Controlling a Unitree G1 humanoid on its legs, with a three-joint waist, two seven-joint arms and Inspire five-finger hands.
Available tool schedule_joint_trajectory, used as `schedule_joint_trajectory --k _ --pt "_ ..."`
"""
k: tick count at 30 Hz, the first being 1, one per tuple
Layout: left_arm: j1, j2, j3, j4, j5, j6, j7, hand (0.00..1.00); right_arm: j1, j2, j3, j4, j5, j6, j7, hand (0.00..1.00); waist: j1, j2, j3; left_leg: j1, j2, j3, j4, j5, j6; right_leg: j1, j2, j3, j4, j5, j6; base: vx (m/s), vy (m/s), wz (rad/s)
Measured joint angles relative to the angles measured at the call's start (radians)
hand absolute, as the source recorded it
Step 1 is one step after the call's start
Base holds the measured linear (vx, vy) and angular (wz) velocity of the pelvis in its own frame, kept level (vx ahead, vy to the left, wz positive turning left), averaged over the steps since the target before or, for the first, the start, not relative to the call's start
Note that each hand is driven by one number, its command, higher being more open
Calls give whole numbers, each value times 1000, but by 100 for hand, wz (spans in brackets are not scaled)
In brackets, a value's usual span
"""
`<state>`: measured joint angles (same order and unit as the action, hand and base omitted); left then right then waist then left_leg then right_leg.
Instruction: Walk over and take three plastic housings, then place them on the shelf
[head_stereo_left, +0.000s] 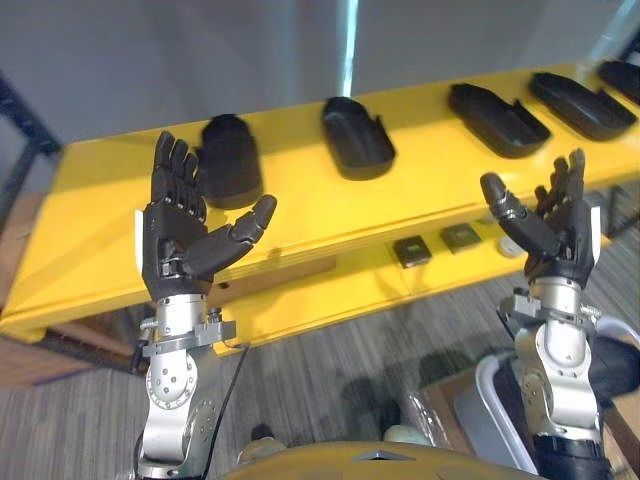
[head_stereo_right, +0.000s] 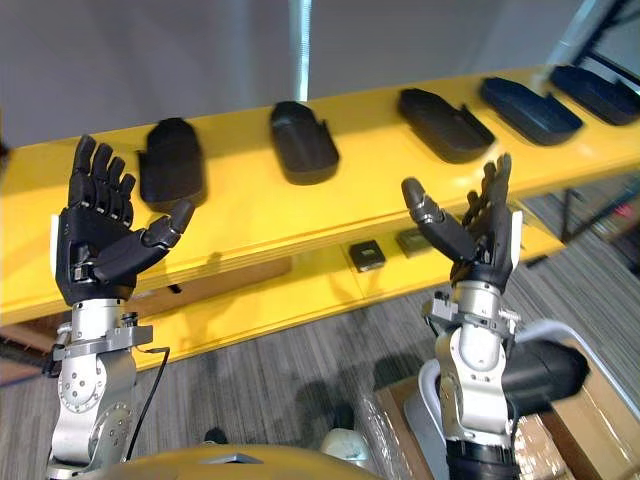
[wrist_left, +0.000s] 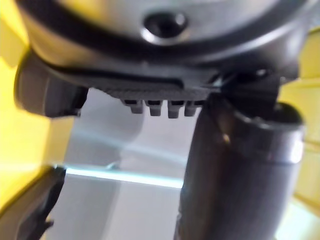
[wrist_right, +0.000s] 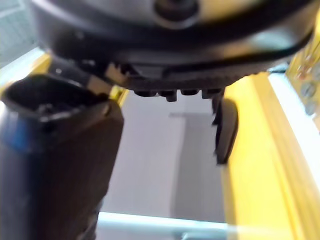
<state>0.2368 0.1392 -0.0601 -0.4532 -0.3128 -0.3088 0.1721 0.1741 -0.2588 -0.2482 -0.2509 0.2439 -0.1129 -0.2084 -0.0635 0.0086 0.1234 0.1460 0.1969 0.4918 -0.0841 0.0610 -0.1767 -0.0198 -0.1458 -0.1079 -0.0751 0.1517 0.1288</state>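
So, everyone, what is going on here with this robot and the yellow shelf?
The robot faces a yellow shelf with both hands raised in front of it. The left hand and the right hand are open and hold nothing. Black plastic housings lie in a row on the top board. Two small dark square parts sit on the lower level. No housing is gripped yet.

Small dark square part (head_stereo_left: 412, 250) is sitting near a second square part (head_stereo_left: 461, 237), the two not touching. Grey plank floor (head_stereo_left: 340, 370) is running underneath. Plain grey wall (head_stereo_left: 200, 60) is standing behind, with a pale vertical light strip (head_stereo_left: 351, 45) glowing on it. Cardboard box (head_stereo_right: 598, 405) is sitting on the floor at lower right, with possibly clear plastic wrap (head_stereo_right: 375, 425) lying near it. Black frame (head_stereo_left: 40, 145) is showing far left.
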Motion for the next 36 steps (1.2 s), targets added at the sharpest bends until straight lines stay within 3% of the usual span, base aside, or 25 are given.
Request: schedule_joint_trajectory --k 6,11,13,15,16,17,18,20,23,28,31,33,34,36 --pt "-80 -1 -59 74 6 11 51 100 123 28 -132 -9 -1 3 -80 100 -77 10 -8 73 21 149 26 -55 -28 -19 46 141 0 5 2 42 -5 -75" --pt "-83 -4 -62 81 7 37 86 100 272 143 -220 -48 40 -7 -106 100 -138 17 -11 94 39 233 98 -114 -37 -31 67 224 0 7 5 -36 6 -49" --pt "-83 -4 -59 81 7 51 84 100 306 181 -218 -48 40 -11 -94 100 -142 19 -10 91 41 242 117 -127 -35 -38 68 238 0 10 5 -92 2 -27" --pt "-77 -5 -42 81 8 58 79 100 313 196 -206 -48 41 -12 -63 100 -134 24 -9 66 38 186 164 -170 -8 -57 70 268 0 16 6 -127 3 -46" --pt "-68 -5 -23 72 9 63 79 100 303 189 -197 -48 41 -19 -36 100 -106 40 -5 33 30 38 206 -234 14 -78 83 306 0 25 6 -125 7 -67" --pt "-63 -5 -11 66 10 65 81 100 291 185 -191 -48 41 -26 -22 100 -92 46 4 22 21 -32 224 -267 17 -84 89 327 0 25 -1 -197 86 -103" --pt "-36 -5 18 48 13 68 89 100 253 169 -170 -48 38 -30 2 100 -64 60 19 -9 -32 -185 277 -343 39 -97 92 366 1 30 -6 -161 124 -88" --pt "12 -5 45 17 12 68 90 100 202 122 -120 -47 24 -30 3 100 -35 72 22 -43 -67 -272 342 -393 76 -112 93 392 1 38 -11 -114 161 -63" --pt "15 -6 59 0 11 60 89 100 78 15 -37 11 -45 -29 -10 100 -2 75 23 -79 -73 -270 401 -419 77 -128 83 401 4 51 7 -38 99 -10" --pt "10 -7 51 -2 62 30 115 100 6 -19 16 57 -40 -21 -14 100 29 72 25 -130 -69 -313 434 -424 80 -146 79 370 7 58 16 34 6 20" --pt "10 -17 57 -2 83 30 134 100 54 36 13 110 17 -21 -27 100 28 71 33 -109 -71 -349 446 -424 80 -148 91 373 49 56 13 70 19 -10" --pt "22 -23 62 -11 83 30 135 100 130 119 12 107 40 -33 -25 100 25 59 52 -77 -85 -353 457 -425 82 -147 96 407 80 56 13 4 62 -63" --pt "42 -23 74 -23 83 29 135 100 182 173 13 97 50 -34 -16 100 18 43 68 -56 -98 -339 472 -437 101 -145 91 402 92 57 14 -82 57 -103" --pt "61 -22 104 -23 85 31 149 100 228 197 15 95 97 -34 15 100 22 22 107 -11 -111 -269 466 -449 122 -144 99 312 81 130 -17 -190 30 -128"
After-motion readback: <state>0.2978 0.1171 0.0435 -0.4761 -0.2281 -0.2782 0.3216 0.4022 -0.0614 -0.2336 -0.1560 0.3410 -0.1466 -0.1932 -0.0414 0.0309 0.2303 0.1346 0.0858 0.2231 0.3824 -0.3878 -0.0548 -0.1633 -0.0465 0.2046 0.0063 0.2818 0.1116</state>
